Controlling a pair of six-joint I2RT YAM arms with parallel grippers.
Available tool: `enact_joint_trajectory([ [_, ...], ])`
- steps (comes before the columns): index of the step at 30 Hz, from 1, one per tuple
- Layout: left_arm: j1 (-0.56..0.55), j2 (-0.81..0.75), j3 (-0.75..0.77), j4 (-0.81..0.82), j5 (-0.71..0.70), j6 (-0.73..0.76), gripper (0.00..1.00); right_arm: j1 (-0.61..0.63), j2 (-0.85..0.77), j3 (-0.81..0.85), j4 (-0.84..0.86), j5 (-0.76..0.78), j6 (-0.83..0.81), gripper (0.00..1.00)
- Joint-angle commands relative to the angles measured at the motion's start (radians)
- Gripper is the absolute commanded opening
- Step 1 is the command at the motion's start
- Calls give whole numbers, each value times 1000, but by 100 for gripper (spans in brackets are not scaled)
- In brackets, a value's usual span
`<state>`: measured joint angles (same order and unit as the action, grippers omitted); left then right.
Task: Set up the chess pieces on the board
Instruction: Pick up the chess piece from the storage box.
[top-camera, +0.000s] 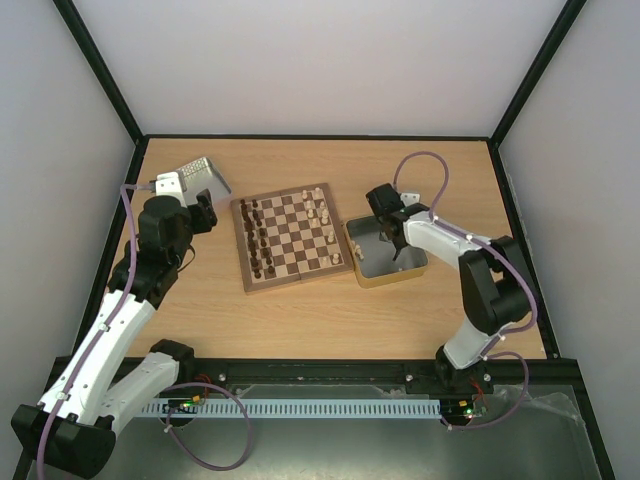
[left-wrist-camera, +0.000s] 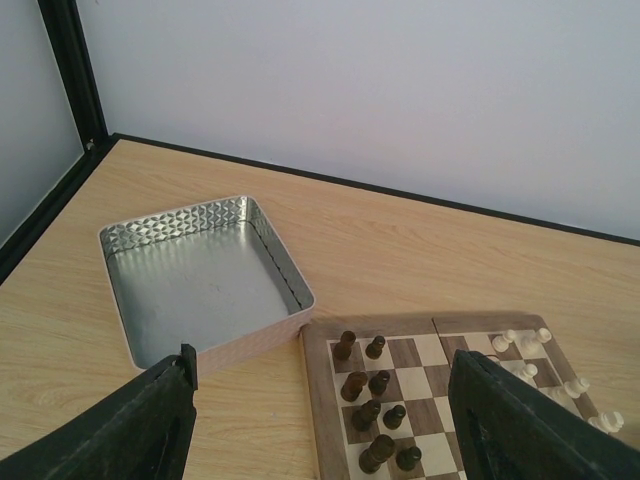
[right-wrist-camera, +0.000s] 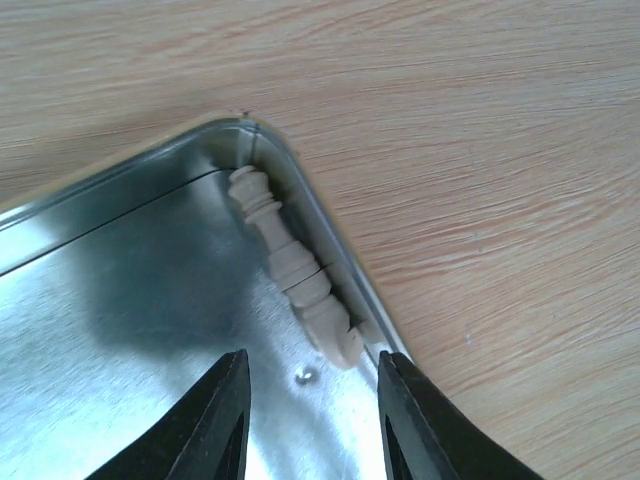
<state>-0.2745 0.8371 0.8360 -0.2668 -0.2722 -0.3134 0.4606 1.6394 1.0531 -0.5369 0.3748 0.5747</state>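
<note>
Cream chess pieces (right-wrist-camera: 290, 265) lie on side, in line, in corner of gold-rimmed tin (top-camera: 392, 281), against its wall. Right hand (right-wrist-camera: 312, 370) low over them, fingers apart, nothing gripped. Tin just right of board (top-camera: 296, 281). More cream pieces (top-camera: 322, 212) upright along board's right side, dark pieces (top-camera: 258, 240) along left side. Left hand (left-wrist-camera: 320, 410) spread wide, holding nothing, left of board, near silver tin (left-wrist-camera: 180, 225) on wooden surface (top-camera: 400, 320)
</note>
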Motion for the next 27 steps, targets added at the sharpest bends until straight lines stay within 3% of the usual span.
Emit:
enact_joint_trajectory([
  [1, 5, -8, -14, 27, 2, 12, 71, -21, 76, 9, 47, 107, -50, 34],
  [10, 6, -11, -15, 26, -7, 11, 71, -24, 217, 94, 66, 148, -97, 24],
  [17, 6, -4, -14, 26, -4, 13, 71, -34, 245, 85, 83, 163, -94, 23],
  [27, 6, -9, -15, 24, -9, 13, 71, -90, 237, 32, 151, -91, -82, 18],
])
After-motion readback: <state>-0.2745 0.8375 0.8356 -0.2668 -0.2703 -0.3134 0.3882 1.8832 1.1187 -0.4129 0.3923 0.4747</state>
